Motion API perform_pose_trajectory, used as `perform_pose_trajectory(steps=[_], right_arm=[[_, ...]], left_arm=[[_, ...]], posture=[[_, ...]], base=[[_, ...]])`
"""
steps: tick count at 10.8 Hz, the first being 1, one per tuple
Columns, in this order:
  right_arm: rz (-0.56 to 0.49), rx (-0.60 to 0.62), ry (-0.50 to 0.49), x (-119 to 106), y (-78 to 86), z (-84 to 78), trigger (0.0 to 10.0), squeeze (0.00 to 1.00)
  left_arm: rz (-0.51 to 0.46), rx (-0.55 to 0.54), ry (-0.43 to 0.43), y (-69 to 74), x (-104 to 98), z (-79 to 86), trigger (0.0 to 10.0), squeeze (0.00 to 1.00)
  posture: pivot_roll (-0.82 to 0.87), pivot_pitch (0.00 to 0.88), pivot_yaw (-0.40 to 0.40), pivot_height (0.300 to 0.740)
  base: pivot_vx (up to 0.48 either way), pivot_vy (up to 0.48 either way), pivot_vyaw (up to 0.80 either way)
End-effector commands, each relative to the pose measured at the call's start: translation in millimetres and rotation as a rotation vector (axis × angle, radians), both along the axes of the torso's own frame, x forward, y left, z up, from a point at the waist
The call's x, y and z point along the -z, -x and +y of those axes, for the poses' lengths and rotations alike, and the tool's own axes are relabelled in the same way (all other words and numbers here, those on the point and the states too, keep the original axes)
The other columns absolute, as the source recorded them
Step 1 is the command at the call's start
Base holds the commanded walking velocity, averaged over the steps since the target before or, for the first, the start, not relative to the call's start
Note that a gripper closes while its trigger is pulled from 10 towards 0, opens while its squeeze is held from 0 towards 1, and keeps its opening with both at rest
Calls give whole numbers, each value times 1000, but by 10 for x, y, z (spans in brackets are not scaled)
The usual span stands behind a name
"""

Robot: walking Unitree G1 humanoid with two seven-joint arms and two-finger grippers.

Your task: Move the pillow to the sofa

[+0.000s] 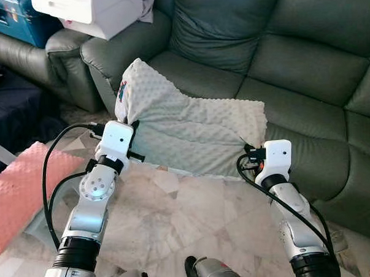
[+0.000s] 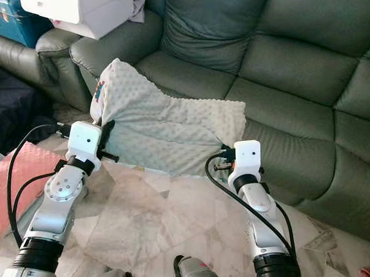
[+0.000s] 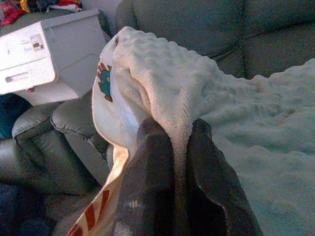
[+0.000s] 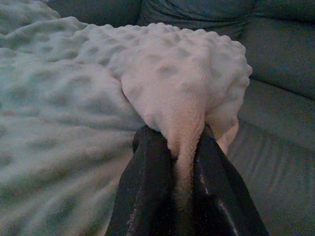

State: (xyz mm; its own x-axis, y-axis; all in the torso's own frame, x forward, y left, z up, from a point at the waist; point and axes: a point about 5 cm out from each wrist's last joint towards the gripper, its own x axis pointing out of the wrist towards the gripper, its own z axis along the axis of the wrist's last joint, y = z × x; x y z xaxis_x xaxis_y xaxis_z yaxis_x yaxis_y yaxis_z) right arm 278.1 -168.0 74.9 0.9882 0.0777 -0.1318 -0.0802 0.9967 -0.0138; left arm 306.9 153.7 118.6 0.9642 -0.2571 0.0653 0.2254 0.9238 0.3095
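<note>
Left gripper [image 3: 179,147]: both black fingers are clenched on a pinched fold at one corner of the pale, dimple-textured fleece pillow [image 1: 191,129]. The fold rises between the fingers, and a printed orange-and-teal trim hangs beside them. In the head view this gripper sits at the pillow's corner nearest the sofa arm, and that corner is raised higher than the rest.

Right gripper [image 4: 184,147]: both fingers are likewise clamped on a bunched fold at the opposite near corner. The fabric is squeezed thin between them and bulges out above.

Reason for the hold, as a judgement: a grip at each of two corners spreads the soft pillow between the arms so it hangs as a sheet and does not sag or drag. A pinch suits limp fabric that offers no rigid edge.

Position of the pillow: it is held in the air in front of the dark green leather sofa [image 1: 304,66], and its near edge hangs above the pale marbled tile floor [image 1: 176,218]. It is not yet placed; it looks to need carrying onto the seat before release.

Surroundings: a white plastic box [image 1: 96,10] rests on the sofa arm, with a blue case [image 1: 11,20] behind it. A pink dimpled mat [image 1: 21,191] lies on the floor to the robot's left, well apart from the pillow.
</note>
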Motion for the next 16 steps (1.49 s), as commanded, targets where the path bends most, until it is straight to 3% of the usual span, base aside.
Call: perform_pose_trajectory(steps=[1,5,16], right_arm=[[-39,1,5,-85,-15,-10,10000,0],[-38,-9,5,-84,-20,8,10000,0],[-27,-16,2,-72,-27,38,10000,0]], left_arm=[[-29,14,15,-26,-70,-15,10000,0],[-17,32,33,-15,-52,-42,10000,0],[0,44,52,-1,-11,-83,10000,0]], posture=[[-105,85,-26,740],[-104,83,-28,740],[-107,90,-31,740]], base=[[0,0,-800],[268,0,-402],[275,0,-800]])
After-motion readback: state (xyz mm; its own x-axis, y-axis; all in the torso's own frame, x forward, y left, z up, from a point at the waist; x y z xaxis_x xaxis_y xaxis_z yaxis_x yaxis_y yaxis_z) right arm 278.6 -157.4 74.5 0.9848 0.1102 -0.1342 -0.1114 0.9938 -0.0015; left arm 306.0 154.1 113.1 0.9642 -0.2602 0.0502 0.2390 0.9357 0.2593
